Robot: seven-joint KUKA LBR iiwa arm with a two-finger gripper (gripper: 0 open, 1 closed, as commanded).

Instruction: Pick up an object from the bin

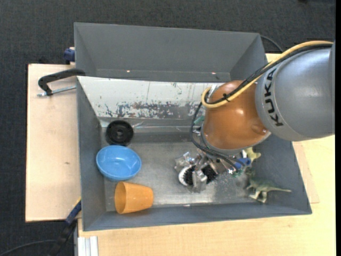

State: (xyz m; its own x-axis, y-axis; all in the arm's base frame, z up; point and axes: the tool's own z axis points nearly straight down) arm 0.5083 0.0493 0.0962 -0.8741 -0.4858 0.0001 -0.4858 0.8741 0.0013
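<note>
Gripper [201,174] is low over the bin [88,143] floor, centre-right, touching a small black-and-white round object [186,178] on its left side. Open or closed: can't tell. Green toy dinosaur [262,188] lies near on the right; blue bowl [118,162] and orange cup [133,197] are well apart at left.

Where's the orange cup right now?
In the camera view the orange cup lies on its side at the lower-left corner of the bin, just below the blue bowl.
</note>
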